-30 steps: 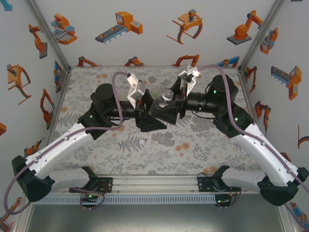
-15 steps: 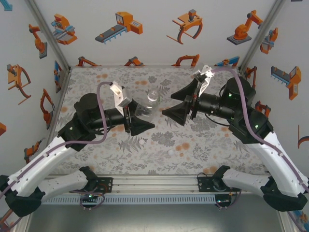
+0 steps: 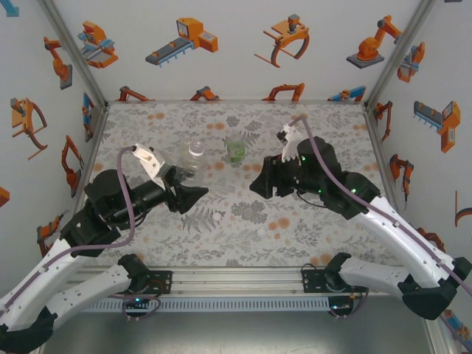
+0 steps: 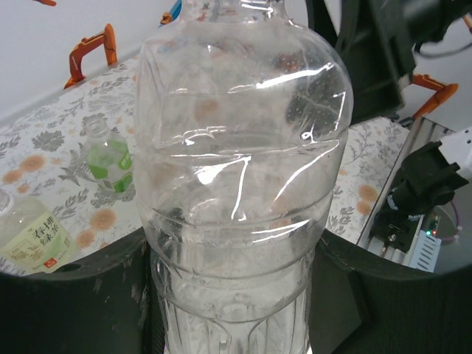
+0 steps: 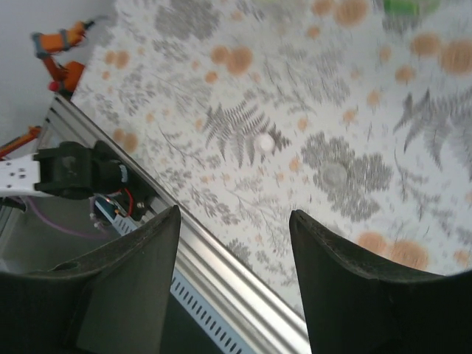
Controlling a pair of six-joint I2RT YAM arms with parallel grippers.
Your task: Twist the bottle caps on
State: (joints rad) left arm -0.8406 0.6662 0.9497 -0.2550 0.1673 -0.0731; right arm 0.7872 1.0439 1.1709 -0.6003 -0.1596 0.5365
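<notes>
Your left claw grips the ribbed clear plastic bottle; your right claw stands open, facing a round white cap.

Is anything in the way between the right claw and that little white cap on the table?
Nothing visible. The right claw is open, and only bare table lies between it and the white cap.

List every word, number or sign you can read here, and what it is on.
On the pale bottle: a label with dark characters in columns, too blurred to read.
On the colourless bottle and green bottle: none visible.
On the wall stickers: pictures, no words.
</notes>
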